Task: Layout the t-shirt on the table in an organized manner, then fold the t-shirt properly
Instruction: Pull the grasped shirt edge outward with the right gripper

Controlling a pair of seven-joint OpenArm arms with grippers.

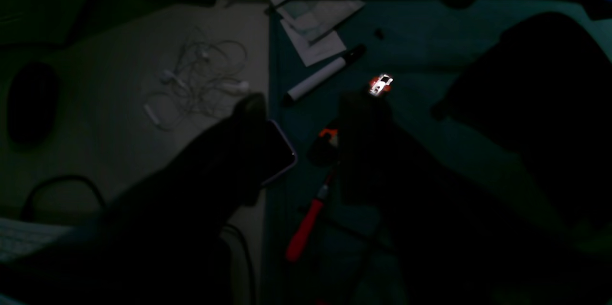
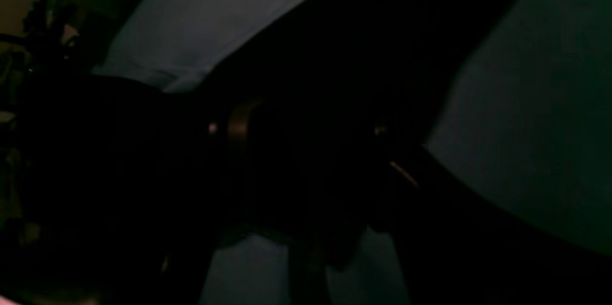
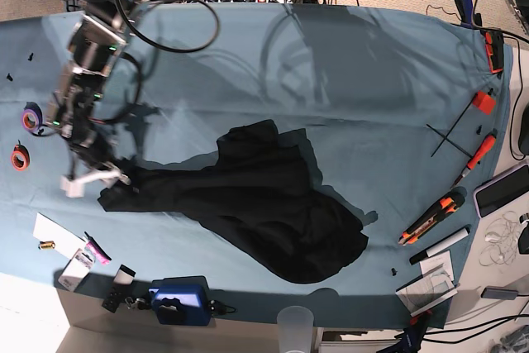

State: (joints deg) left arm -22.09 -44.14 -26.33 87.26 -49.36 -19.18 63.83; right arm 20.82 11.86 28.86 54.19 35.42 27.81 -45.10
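Note:
The black t-shirt lies crumpled across the middle of the teal table, with one end drawn out into a thin strip toward the left. My right gripper stands at that strip's tip with its white fingers spread; I cannot tell whether it touches the cloth. The right wrist view is nearly black, showing only dark fabric across the table. My left gripper hangs open over the table's right edge, nothing between its dark fingers. The left arm is out of the base view.
Below the left gripper lie a marker, a red screwdriver, a phone and papers. Tape rolls sit at the left edge. A blue box and a cup stand at the front.

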